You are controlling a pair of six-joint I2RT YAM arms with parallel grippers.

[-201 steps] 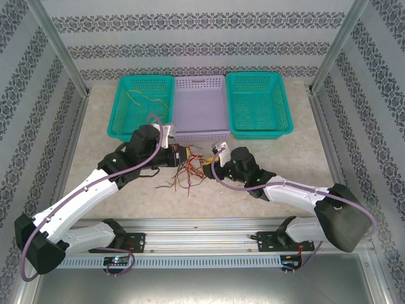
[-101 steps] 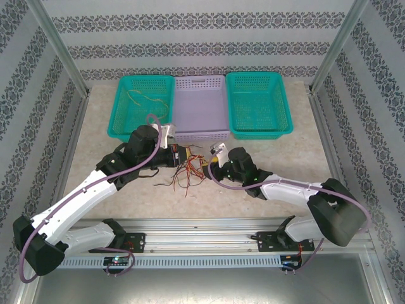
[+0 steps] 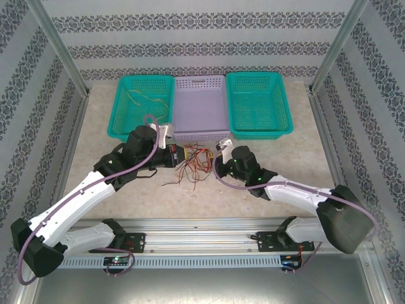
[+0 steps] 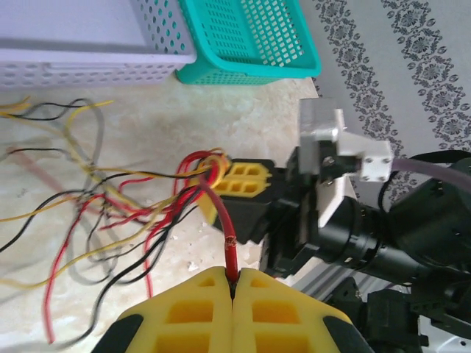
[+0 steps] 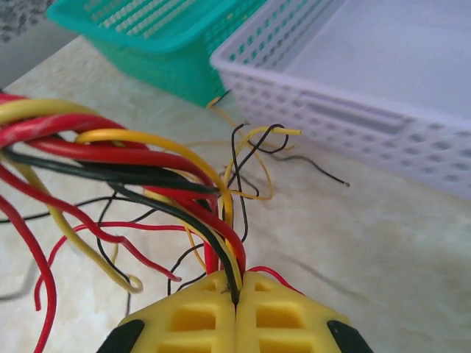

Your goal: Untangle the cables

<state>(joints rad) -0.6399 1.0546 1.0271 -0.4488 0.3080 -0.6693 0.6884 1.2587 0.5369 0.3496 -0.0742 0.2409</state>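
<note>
The cables (image 3: 192, 166) hang in a loose tangle above the counter (image 3: 304, 158), just in front of the lilac basket (image 3: 201, 135) and between the two arms. The left pincer (image 4: 232, 279) is closed on one red cable (image 4: 227, 220), which runs from its yellow fingertips into the knot. The right pincer (image 5: 237, 285) is closed too, and it grips a bunch of red, black and yellow strands at the other side of the tangle. The two pincers face each other, near but apart. Loose ends spread over the counter toward the lilac basket. One yellow cable (image 3: 144, 100) lies inside the left teal basket (image 3: 118, 117).
</note>
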